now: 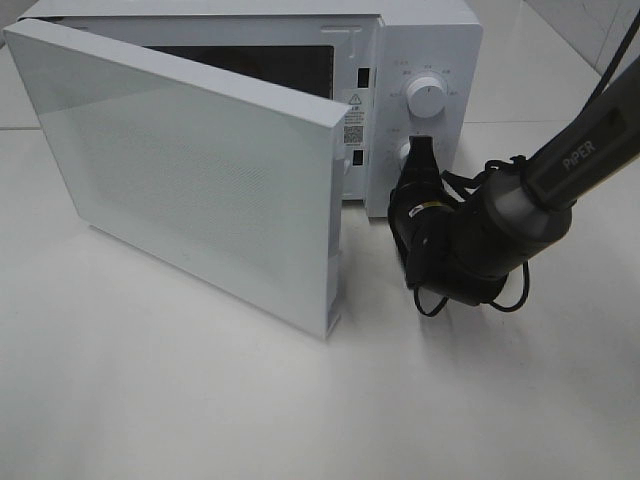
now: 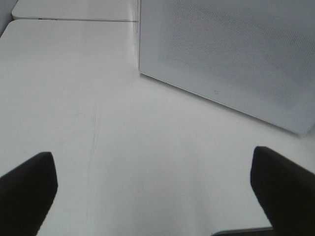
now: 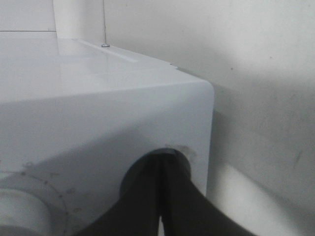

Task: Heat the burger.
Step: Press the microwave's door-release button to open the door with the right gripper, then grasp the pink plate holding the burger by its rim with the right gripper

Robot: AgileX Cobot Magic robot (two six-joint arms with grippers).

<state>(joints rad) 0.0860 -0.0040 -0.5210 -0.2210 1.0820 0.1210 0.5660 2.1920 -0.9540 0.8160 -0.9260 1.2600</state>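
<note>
The burger is out of view; the open door [image 1: 190, 170] blocks most of the white microwave's [image 1: 430, 40] dark cavity. My right gripper [image 1: 420, 146] is shut, its fingertips pressed against the lower knob on the control panel, just under the upper knob [image 1: 427, 98]. In the right wrist view the closed fingers [image 3: 170, 196] meet at that round knob [image 3: 183, 153], with nothing held between them. My left gripper [image 2: 152, 155] is open over bare table, its two dark fingers [image 2: 29, 187] spread wide, facing the outer face of the door [image 2: 226, 54].
The door swings partly out to the front over the white table [image 1: 150, 400]. The right arm [image 1: 560, 170] and its cables [image 1: 470, 290] sit in front of the microwave's right side. The white table goes on behind the microwave [image 3: 256, 59].
</note>
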